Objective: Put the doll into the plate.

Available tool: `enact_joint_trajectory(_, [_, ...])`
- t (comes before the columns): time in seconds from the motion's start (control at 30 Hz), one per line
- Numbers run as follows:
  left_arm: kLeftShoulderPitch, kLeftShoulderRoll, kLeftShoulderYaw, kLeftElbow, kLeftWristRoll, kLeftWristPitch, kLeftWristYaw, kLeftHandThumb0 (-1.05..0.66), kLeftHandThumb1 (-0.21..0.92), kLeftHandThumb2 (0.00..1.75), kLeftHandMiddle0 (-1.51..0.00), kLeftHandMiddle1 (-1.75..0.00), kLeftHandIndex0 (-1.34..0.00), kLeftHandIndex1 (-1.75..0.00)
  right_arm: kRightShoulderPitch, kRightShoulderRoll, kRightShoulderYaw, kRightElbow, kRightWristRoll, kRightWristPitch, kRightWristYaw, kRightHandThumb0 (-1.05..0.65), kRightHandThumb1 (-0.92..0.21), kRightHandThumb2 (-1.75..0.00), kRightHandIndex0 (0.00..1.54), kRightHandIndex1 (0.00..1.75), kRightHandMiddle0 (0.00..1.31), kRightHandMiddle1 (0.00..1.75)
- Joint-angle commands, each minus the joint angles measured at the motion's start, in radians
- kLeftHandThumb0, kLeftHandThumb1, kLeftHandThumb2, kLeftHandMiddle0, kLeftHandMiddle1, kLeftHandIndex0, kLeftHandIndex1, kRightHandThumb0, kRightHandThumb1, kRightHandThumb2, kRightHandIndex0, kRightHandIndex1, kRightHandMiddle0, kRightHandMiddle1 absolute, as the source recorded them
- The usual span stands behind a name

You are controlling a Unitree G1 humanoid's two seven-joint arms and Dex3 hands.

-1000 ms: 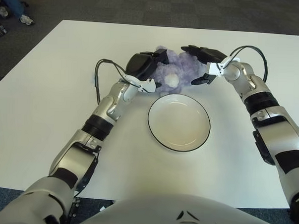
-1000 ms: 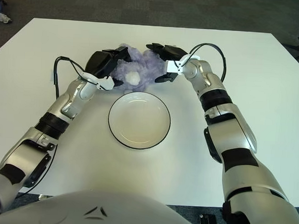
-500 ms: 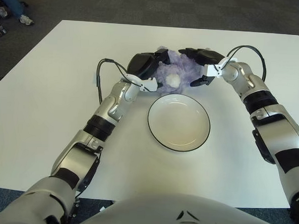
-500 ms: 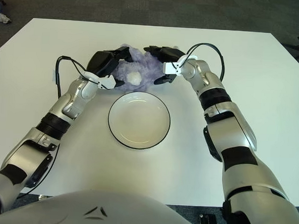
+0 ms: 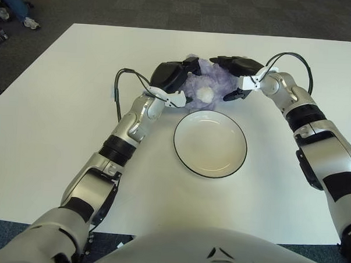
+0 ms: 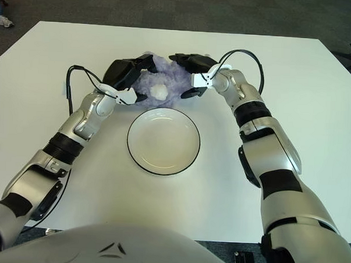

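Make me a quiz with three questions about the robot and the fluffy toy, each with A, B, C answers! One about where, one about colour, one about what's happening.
1. Where is the doll?
A. Inside the plate
B. On the table just beyond the plate
C. On the floor

2. What colour is the doll?
A. Pale purple with a white patch
B. Bright red
C. Green

3. What are the hands doing?
A. Both lie far from the doll
B. Only the right hand holds the doll
C. The left hand holds the doll, and the right hand is open at its other side

Answers:
1. B: the doll sits on the white table past the far rim of the plate, which holds nothing.
2. A: its fur looks lilac, with a white spot facing the plate.
3. C: the black fingers of the left hand are closed on the doll, while the right hand's are still spread open at its other side.
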Motion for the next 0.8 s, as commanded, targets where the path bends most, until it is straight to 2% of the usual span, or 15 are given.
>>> enact_joint_trajectory(0.0, [-0.006, -0.007, -0.009, -0.006, -0.005, 0.006, -0.012, -0.01, 0.0, 1.58, -0.78, -1.63, -0.78, -1.61, -0.018, 0.027, 0.02, 0.045, -0.016, -0.014, -0.007, -0.63, -0.34, -0.86, 0.12, 0.05, 0.0, 0.34])
enact_joint_trajectory(0.33, [-0.007, -0.021, -0.009, -0.003, -0.021, -0.008, 0.006, -0.01, 0.02, 1.57, -0.77, -1.64, -0.77, -1.62, -0.05, 0.043, 0.089, 0.168, -0.097, -0.018, -0.104, -0.66, -0.34, -0.85, 0.22, 0.13, 0.0, 0.52])
enact_joint_trajectory(0.47, [-0.005, -0.026, -0.01, -0.008, -0.019, -0.001, 0.004, -0.01, 0.02, 1.57, -0.77, -1.64, -0.77, -1.62, -0.062, 0.053, 0.111, 0.191, -0.122, 0.004, -0.137, -0.68, -0.37, -0.82, 0.15, 0.58, 0.0, 0.7])
enact_joint_trajectory(0.57, [-0.004, -0.026, -0.011, -0.015, -0.015, 0.006, -0.002, -0.01, 0.02, 1.57, -0.77, -1.64, -0.77, -1.62, -0.07, 0.054, 0.127, 0.197, -0.136, 0.015, -0.147, -0.69, -0.38, -0.82, 0.14, 0.82, 0.0, 0.79])
enact_joint_trajectory(0.6, [-0.004, -0.025, -0.011, -0.019, -0.012, 0.011, -0.007, -0.01, 0.02, 1.57, -0.77, -1.64, -0.77, -1.62, -0.072, 0.056, 0.134, 0.198, -0.144, 0.029, -0.15, -0.68, -0.38, -0.82, 0.14, 0.85, 0.0, 0.8])
enact_joint_trajectory(0.7, [-0.003, -0.023, -0.014, -0.029, -0.007, 0.026, -0.02, -0.01, 0.02, 1.57, -0.77, -1.64, -0.77, -1.62, -0.077, 0.067, 0.143, 0.197, -0.15, 0.077, -0.137, -0.54, -0.3, -0.94, 0.3, 1.15, 0.0, 0.87])
enact_joint_trajectory(0.73, [-0.003, -0.022, -0.014, -0.03, -0.007, 0.029, -0.022, -0.01, 0.02, 1.56, -0.77, -1.64, -0.77, -1.62, -0.077, 0.069, 0.144, 0.196, -0.147, 0.085, -0.132, -0.34, -0.32, -0.94, 0.39, 1.2, 0.0, 0.88])
enact_joint_trajectory(0.77, [-0.003, -0.022, -0.015, -0.032, -0.007, 0.031, -0.023, -0.01, 0.03, 1.56, -0.76, -1.64, -0.76, -1.62, -0.077, 0.07, 0.145, 0.195, -0.145, 0.09, -0.129, -0.06, -0.34, -0.96, 0.53, 1.26, 0.0, 0.89])
